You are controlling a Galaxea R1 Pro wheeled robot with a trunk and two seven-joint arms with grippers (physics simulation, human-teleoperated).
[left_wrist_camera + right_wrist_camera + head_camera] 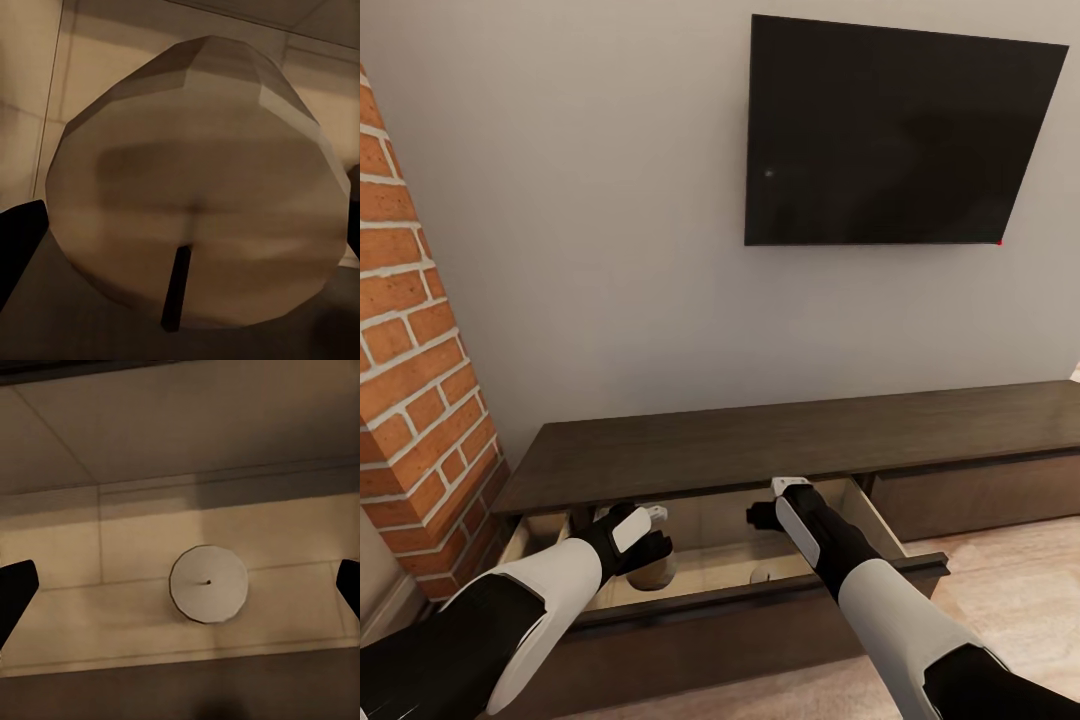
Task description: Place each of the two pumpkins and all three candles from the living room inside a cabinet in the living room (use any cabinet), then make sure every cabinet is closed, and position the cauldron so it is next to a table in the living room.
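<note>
The cabinet (780,440) is a long, low, dark brown unit against the wall, with its left drawer (880,525) pulled out. My left gripper (648,548) is over the drawer's left part, shut on a beige candle (657,574). In the left wrist view that candle (195,187) is tilted and very close, with its wick toward the camera. My right gripper (765,520) hangs open above the drawer's middle. Between its spread fingertips (16,589) a second candle (208,583) stands upright on the pale drawer floor, and the same candle (768,575) shows beside my right forearm.
A brick column (420,380) stands close on the left of the cabinet. A dark TV (895,135) hangs on the wall above. The cabinet's right drawer front (970,490) is closed, with wooden floor (1010,590) in front of it.
</note>
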